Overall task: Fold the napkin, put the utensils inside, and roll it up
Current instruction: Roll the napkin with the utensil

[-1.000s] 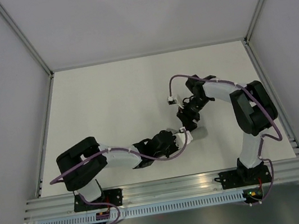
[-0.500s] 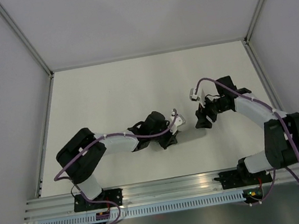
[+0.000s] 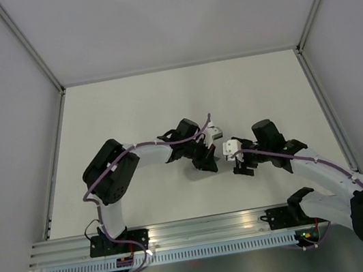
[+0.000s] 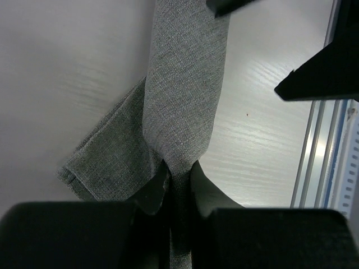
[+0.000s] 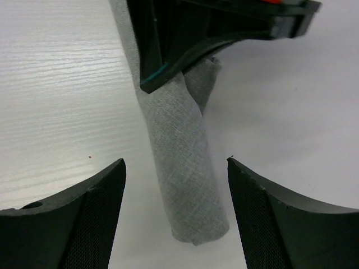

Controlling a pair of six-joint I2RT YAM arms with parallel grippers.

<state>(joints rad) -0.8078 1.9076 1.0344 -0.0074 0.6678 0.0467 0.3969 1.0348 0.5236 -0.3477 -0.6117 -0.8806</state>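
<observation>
- On the left wrist camera I see the napkin [image 4: 185, 101] as a tight grey roll running straight away from the left gripper [image 4: 178, 179]. Its two fingers [image 4: 152, 193] are pinched on the near end of the roll, with no gap showing.
- A looser folded flap of the same cloth spreads out to the left of the roll, flat on the white table [image 4: 67, 67]. The aluminium rail [image 4: 317, 162] runs down the right edge of that view.
- On the right wrist camera the roll's other end lies on the table between the fingers [image 5: 84, 218] of the right gripper [image 5: 175, 162]. They stand wide apart, and there is bare table between cloth and pad on both sides.
- The left gripper [image 5: 213, 33] shows at the top of that view, on the roll where it bunches.
- From above, the left gripper [image 3: 204, 158] and the right gripper [image 3: 241, 163] sit just beside each other near the middle of the table. The napkin is all but hidden under them there.
- Against half a second ago, the right gripper has swung in closer to the left one and nearer the rail, and its arm now lies low along the right side.
- The left arm's elbow has shifted farther from the near edge.
</observation>
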